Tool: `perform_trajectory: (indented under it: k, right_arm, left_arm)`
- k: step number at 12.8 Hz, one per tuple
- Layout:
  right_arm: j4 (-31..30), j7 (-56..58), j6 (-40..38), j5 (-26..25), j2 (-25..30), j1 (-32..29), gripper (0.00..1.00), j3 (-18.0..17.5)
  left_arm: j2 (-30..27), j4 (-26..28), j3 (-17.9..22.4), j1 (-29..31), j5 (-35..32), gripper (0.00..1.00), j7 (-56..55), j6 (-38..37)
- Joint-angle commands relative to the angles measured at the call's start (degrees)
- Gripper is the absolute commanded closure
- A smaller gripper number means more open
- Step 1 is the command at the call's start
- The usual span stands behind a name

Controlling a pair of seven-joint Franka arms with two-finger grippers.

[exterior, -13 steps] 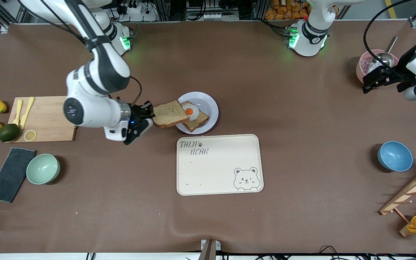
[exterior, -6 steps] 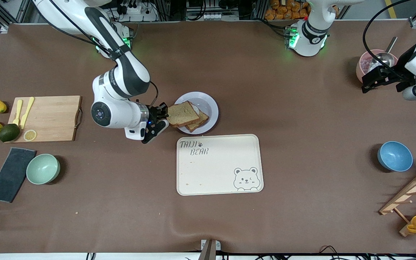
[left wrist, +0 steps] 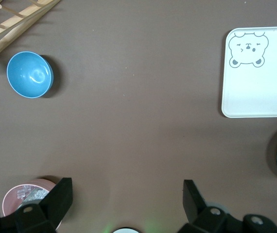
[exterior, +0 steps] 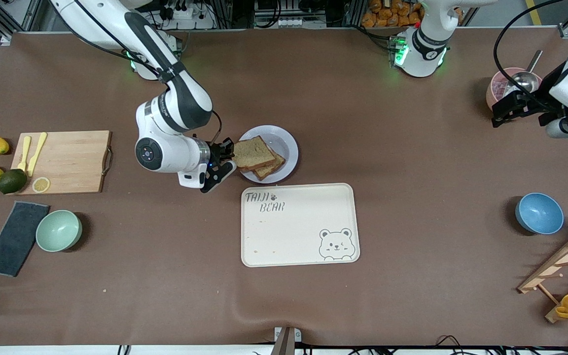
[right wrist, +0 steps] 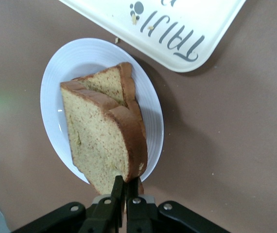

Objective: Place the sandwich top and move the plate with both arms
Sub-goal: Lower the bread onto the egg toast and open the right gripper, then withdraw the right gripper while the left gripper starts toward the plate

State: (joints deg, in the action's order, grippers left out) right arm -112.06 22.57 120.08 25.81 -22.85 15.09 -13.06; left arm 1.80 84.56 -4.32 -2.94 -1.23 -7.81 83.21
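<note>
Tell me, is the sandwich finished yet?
Nearly. The sandwich top already lies over the lower slice on the plate, but the right gripper is shut on its edge, so it isn't released. The left gripper waits open near the pink bowl. Left: let go, then both arms move the plate.

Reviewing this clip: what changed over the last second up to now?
The right end effector, shut on the sandwich top, carried it from beside the plate toward the left arm's end until it lies over the lower slice, hiding the fried egg. It has not let go. The left end effector kept waiting, open, near the pink bowl. Plate and tray stayed put.
</note>
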Motion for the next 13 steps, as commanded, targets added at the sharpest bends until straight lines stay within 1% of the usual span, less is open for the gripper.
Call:
perform_trajectory:
  k: [1, 4, 5, 7, 10, 13]
  right_arm:
    - [-1.40, -0.33, 1.91, 1.52, 0.53, 2.48, 1.00, 0.49]
    - [-1.23, -0.15, 4.54, 1.52, -0.70, 3.71, 1.00, 0.40]
    - [-1.23, -0.15, 4.90, 1.52, -1.05, 3.98, 0.78, 0.49]
    - [-1.14, 0.54, 4.90, 1.52, -0.79, 3.72, 0.00, 0.49]
    - [-1.14, 1.08, 4.03, 1.43, 0.26, 3.10, 0.00, 0.66]
    - [-0.88, 1.69, -0.53, 1.43, 2.54, -0.40, 0.00, 0.67]
  left_arm:
    - [-0.13, -0.01, -0.16, 0.04, 0.88, 0.00, -0.54, -0.59]
    - [-0.13, 0.07, -0.16, 0.13, 0.88, 0.00, -0.54, -0.59]
    - [-0.13, -0.01, -0.16, 0.13, 0.88, 0.00, -0.54, -0.59]
    - [-0.13, -0.01, -0.16, 0.04, 0.88, 0.00, -0.54, -0.59]
    - [-0.13, -0.01, -0.16, 0.04, 0.88, 0.00, -0.54, -0.51]
    - [-0.13, 0.07, -0.16, -0.04, 0.97, 0.00, -0.54, -0.59]
